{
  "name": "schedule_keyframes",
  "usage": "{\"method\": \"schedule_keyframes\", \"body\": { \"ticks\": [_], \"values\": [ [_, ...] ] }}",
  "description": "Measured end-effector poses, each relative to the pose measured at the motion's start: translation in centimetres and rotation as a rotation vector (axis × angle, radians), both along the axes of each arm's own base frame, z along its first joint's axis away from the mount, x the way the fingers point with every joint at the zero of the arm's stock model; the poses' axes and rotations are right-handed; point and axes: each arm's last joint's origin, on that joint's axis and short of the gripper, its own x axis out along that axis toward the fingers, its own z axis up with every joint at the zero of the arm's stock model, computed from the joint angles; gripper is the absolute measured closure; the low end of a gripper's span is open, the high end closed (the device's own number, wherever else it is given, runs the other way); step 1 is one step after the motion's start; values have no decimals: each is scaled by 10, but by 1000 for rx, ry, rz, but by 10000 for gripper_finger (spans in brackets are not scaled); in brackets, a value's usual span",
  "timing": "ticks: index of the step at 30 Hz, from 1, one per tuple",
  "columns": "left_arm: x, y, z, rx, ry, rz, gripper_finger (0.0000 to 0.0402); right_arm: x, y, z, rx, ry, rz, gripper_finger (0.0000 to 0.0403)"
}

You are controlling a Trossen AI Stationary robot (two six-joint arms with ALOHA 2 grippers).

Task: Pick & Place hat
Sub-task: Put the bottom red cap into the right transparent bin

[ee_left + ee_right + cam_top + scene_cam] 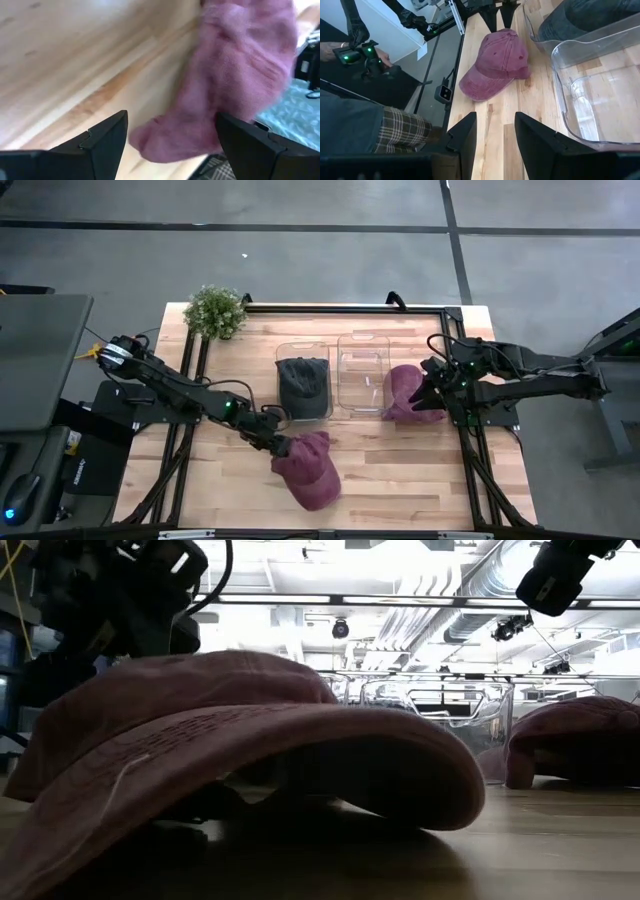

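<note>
A maroon cap [312,472] lies crown up on the wood near the table's near edge; it fills the low view [230,740]. My left gripper [281,445] is open at the cap's left far edge. In the left wrist view its fingers [170,142] stand on either side of the cap's lower end [165,137] with gaps showing. A second maroon hat [403,392] rests on the table by the clear bins. My right gripper [428,392] is open [495,132] and raised above this hat [580,735].
Two clear bins stand mid-table: the left one [303,385] holds a dark hat, and the right one [362,370] shows only its bottom. A potted plant [215,310] sits at the far left corner. Beyond the table's near edge are a person's plaid-clad leg [395,132] and hand [355,47].
</note>
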Motion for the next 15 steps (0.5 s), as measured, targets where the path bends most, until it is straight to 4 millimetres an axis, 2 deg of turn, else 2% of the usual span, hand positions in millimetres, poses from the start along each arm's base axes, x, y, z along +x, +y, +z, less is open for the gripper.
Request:
{"method": "schedule_keyframes", "body": {
  "ticks": [12,15],
  "values": [
    [7,-4,8,-85,-92,-34,111,0,0,0,2,1,-1,274],
    [8,-5,10,-95,-109,-33,123,0,0,0,3,0,-1,274]
  ]
}}
